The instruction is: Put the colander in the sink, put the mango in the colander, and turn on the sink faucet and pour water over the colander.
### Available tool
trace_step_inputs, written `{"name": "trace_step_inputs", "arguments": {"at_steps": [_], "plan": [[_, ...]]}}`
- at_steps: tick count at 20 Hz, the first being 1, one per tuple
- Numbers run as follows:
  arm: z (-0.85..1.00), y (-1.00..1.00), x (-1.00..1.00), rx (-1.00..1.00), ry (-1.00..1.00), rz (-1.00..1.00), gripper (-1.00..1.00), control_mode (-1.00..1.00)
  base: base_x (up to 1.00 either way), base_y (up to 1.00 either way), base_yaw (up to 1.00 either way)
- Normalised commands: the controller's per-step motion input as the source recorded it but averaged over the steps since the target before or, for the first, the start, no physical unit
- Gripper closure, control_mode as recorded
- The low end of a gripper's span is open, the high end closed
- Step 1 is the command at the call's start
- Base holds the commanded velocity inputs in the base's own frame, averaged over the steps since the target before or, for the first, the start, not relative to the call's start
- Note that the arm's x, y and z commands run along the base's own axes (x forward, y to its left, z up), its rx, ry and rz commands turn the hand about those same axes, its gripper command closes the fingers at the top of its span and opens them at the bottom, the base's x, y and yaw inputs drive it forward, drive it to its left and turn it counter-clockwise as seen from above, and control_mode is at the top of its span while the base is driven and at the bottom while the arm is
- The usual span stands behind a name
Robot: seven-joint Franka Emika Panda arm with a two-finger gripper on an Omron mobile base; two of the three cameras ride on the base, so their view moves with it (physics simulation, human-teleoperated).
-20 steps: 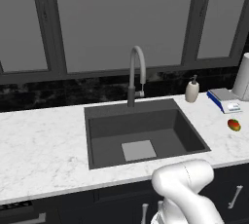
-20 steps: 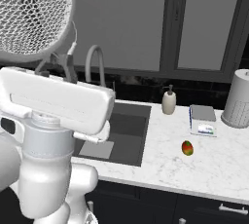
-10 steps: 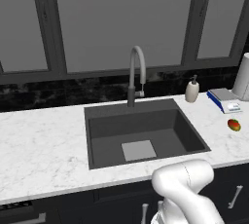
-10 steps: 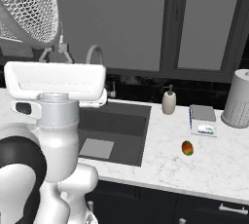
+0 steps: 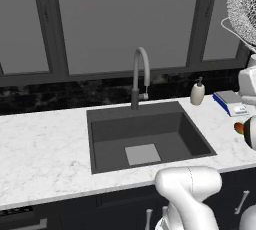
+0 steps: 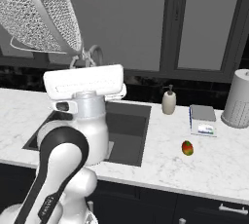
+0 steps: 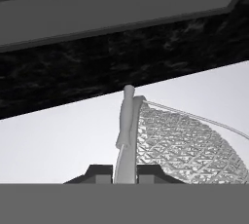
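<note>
My gripper is shut on the rim of the colander, a white-silver wire-mesh bowl. I hold it tipped on edge, high in the air. The colander hangs above my white hand at the upper left of the right base view. In the left base view the colander is at the top right corner. The dark sink lies below with nothing in it, and the sink shows beside my arm. The grey gooseneck faucet stands behind it with no water running. The mango lies on the counter right of the sink, and the mango is half hidden by my arm.
A white soap bottle stands at the sink's back right corner. A small blue-and-white box and a grey cylinder stand farther right. Dark window frames and a black backsplash close off the back of the white marble counter.
My arm has turned and carried the colander along, so it has come into the left base view at the top right. The mango has stayed put.
</note>
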Motion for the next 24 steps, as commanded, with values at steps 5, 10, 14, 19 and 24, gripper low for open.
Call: {"name": "trace_step_inputs", "arguments": {"at_steps": [5, 10, 14, 19, 24], "plan": [[-0.87, -1.0, -0.43, -0.15, -0.12, 0.0, 1.0, -1.0, 0.0, 0.0, 0.0], [-0.97, -0.63, -0.16, -0.27, -0.06, -0.08, 1.0, -1.0, 0.0, 0.0, 0.0], [-0.95, -0.26, 0.01, -0.3, 0.0, -0.3, 1.0, -1.0, 0.0, 0.0, 0.0], [-0.48, -0.38, 0.32, -0.19, 0.0, -0.32, 1.0, -1.0, 0.0, 0.0, 0.0], [-0.18, -0.42, 0.45, -0.08, -0.07, -0.26, 1.0, -1.0, 0.0, 0.0, 0.0]]}}
